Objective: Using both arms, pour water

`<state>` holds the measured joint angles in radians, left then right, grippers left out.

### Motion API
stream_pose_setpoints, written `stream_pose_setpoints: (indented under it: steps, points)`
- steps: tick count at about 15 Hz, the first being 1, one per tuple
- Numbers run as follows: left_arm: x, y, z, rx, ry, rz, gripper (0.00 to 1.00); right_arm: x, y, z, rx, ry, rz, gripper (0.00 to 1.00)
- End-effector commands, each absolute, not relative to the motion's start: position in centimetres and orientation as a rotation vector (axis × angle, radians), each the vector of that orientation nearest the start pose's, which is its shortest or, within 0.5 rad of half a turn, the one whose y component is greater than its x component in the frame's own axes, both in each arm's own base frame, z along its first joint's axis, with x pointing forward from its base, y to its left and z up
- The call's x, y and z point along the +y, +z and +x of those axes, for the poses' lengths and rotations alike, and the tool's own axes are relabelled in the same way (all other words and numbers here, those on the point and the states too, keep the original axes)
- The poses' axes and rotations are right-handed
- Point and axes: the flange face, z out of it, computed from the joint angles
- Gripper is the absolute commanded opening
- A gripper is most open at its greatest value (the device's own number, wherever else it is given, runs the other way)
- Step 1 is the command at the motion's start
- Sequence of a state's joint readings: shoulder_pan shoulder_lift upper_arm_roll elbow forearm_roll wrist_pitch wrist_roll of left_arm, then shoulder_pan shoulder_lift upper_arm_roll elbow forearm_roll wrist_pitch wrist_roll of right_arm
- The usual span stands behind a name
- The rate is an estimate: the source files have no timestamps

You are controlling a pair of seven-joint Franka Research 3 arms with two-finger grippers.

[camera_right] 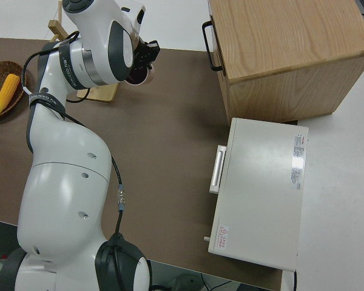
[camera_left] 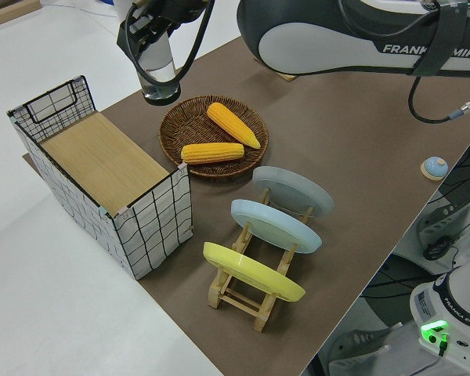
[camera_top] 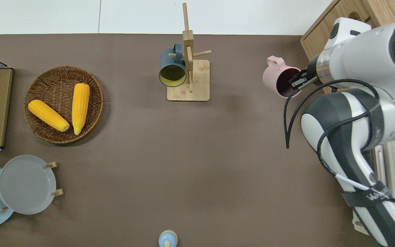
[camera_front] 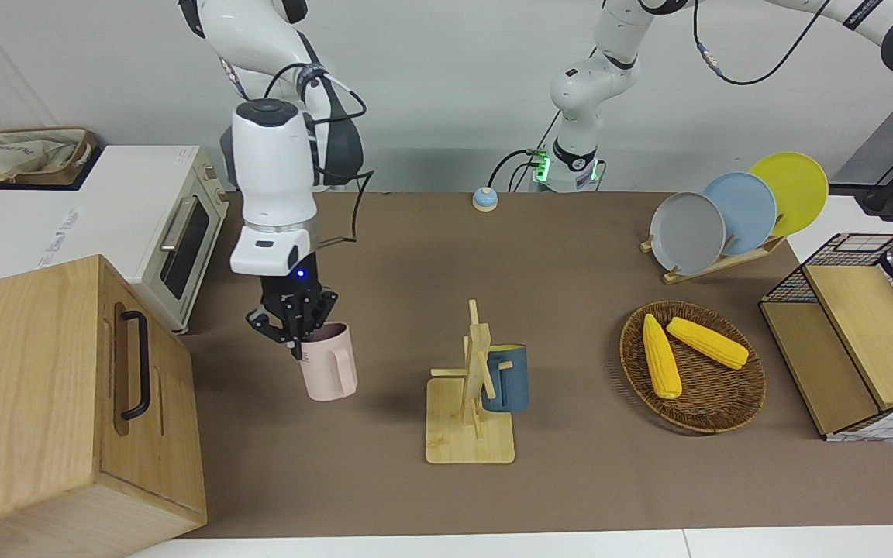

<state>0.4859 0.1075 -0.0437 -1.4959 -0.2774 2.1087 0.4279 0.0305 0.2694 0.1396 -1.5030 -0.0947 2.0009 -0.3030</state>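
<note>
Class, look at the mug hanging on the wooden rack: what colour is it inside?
The mug is yellow inside, dark blue outside; the overhead view shows it best.

Right hand (camera_front: 297, 329) raised, fingers clamped; left hand (camera_left: 153, 31) raised, gripping.

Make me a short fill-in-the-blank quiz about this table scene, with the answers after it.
1. The right gripper holds the ___ mug by its rim.
2. The blue mug hangs on the wooden ___.
3. The wicker basket holds two ears of ___.
4. The left gripper holds a clear ___.

Answers: pink; rack; corn; glass
</note>
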Motion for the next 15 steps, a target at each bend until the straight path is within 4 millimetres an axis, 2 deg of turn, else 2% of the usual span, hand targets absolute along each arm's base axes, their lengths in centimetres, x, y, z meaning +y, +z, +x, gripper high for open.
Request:
stream_pose_setpoints:
  steps: [1, 3, 4, 5, 6, 9, 12, 15]
  points:
    - [22.9, 66.4, 55.6, -0.165, -0.881, -3.04, 0.0, 9.3, 55.7, 63.7, -0.619, -0.218, -3.069, 0.035]
    - [21.2, 66.0, 55.2, -0.19, -0.882, -3.051, 0.0, 9.5, 56.3, 62.1, -0.439, -0.084, -3.077, 0.031]
    - [19.6, 66.0, 55.3, -0.211, -0.889, -3.056, 0.0, 10.2, 56.8, 61.1, -0.294, 0.007, -3.018, 0.027]
    - [18.2, 66.1, 55.2, -0.219, -0.87, -3.045, 0.0, 11.2, 56.7, 60.4, -0.122, 0.081, -2.961, 0.027]
    - [16.5, 65.9, 54.9, -0.22, -0.854, -3.045, 0.0, 12.4, 57.2, 59.8, -0.035, 0.112, -2.932, 0.027]
    - [13.4, 65.5, 54.1, -0.237, -0.835, -3.041, 0.0, 16.1, 57.7, 58.7, 0.127, 0.172, -2.863, 0.027]
    - [10.3, 64.8, 53.1, -0.245, -0.83, -3.025, 0.0, 21.1, 58.2, 57.1, 0.26, 0.227, -2.82, 0.027]
    - [6.7, 62.5, 50.9, -0.236, -0.829, -3.015, 0.0, 29.7, 59.7, 53.6, 0.418, 0.23, -2.772, 0.027]
